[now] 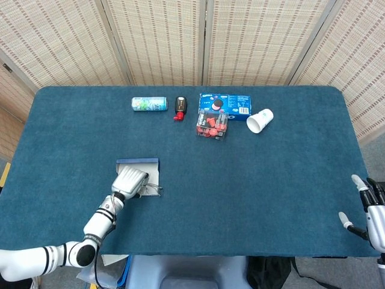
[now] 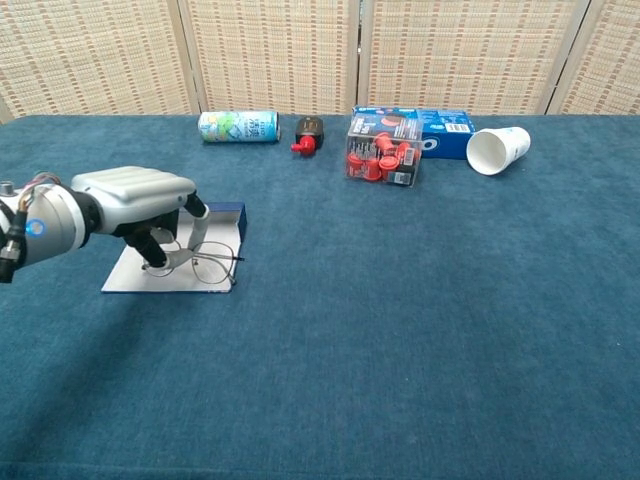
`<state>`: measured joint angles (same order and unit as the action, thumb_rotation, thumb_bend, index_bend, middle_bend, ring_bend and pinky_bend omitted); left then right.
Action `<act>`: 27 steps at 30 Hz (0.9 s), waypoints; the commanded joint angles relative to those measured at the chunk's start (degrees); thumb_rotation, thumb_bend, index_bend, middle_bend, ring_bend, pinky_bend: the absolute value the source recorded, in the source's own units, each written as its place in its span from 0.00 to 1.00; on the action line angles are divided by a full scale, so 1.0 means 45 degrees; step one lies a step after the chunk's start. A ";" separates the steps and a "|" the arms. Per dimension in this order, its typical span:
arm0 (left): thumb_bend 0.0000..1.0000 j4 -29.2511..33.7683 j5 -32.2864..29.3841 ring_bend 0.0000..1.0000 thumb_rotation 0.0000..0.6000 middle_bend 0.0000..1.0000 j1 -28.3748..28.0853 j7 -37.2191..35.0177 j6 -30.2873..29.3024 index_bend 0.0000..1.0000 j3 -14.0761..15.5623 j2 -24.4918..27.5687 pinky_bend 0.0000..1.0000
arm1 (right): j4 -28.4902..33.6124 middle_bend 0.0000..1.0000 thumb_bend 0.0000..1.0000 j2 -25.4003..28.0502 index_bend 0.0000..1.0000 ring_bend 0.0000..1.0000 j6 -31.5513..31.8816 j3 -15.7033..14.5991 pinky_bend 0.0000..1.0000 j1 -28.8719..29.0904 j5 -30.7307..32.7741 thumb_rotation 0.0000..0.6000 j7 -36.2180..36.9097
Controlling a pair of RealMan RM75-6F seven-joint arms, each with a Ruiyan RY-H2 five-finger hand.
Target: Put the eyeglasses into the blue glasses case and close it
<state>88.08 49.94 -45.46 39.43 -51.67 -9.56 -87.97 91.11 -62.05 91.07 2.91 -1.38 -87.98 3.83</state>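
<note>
- Head view: eyeglasses [image 1: 151, 191] hung pinched in the left hand [image 1: 129, 181], which reached over the open blue glasses case [image 1: 148, 170]. The lenses sat at the case's right edge, partly above its pale lining.
- The case lay flat on the blue table [image 1: 271, 180], its dark blue lid wall on the far side of the lining.
- Well beyond the case, along the table's far edge, ran a row of things: a green can [image 1: 149, 104] lying on its side, a small black and red object [image 1: 180, 107] to the can's right, then a blue cookie box [image 1: 225, 103] with a clear box of red pieces [image 1: 212, 124] just in front of it.
- A white paper cup [image 1: 259, 120] lay tipped over at the right end of that row, far from the case.
- The right hand [image 1: 373, 212] showed at the table's right edge, well apart from the case, fingers apart and grasping nothing.
- Chest view: the left hand [image 2: 140, 200] gripped the eyeglasses [image 2: 205, 262] by the frame, just above the lining of the case [image 2: 228, 213], near its right side.
- The can [image 2: 238, 126], the black and red object [image 2: 308, 132], the cookie box [image 2: 440, 125], the clear box [image 2: 382, 157] and the cup [image 2: 497, 149] stood in the same row far behind the case.
- The right hand did not appear in this view.
</note>
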 commanded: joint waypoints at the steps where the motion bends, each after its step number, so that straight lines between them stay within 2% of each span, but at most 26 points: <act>1: 0.46 -0.0495 -0.0724 1.00 1.00 1.00 -0.0406 0.0202 0.0056 0.58 -0.0197 -0.0333 1.00 | -0.0011 0.15 0.26 -0.0002 0.04 0.08 0.0003 0.0002 0.11 -0.0009 0.0010 1.00 0.0014; 10: 0.46 -0.1385 -0.1759 1.00 1.00 1.00 -0.0996 0.0493 -0.0194 0.58 -0.0293 -0.0756 1.00 | -0.0073 0.15 0.26 0.0003 0.04 0.08 0.0005 0.0016 0.11 -0.0043 0.0053 1.00 0.0100; 27: 0.45 -0.2044 -0.2485 1.00 1.00 1.00 -0.1412 0.0874 -0.0491 0.56 0.0062 -0.0869 1.00 | -0.0045 0.15 0.26 0.0050 0.04 0.08 -0.0021 0.0022 0.11 -0.0055 0.0039 1.00 0.0097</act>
<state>78.93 38.82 -51.77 43.30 -53.82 -9.34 -91.86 90.90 -61.83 90.98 3.01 -1.63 -87.80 4.28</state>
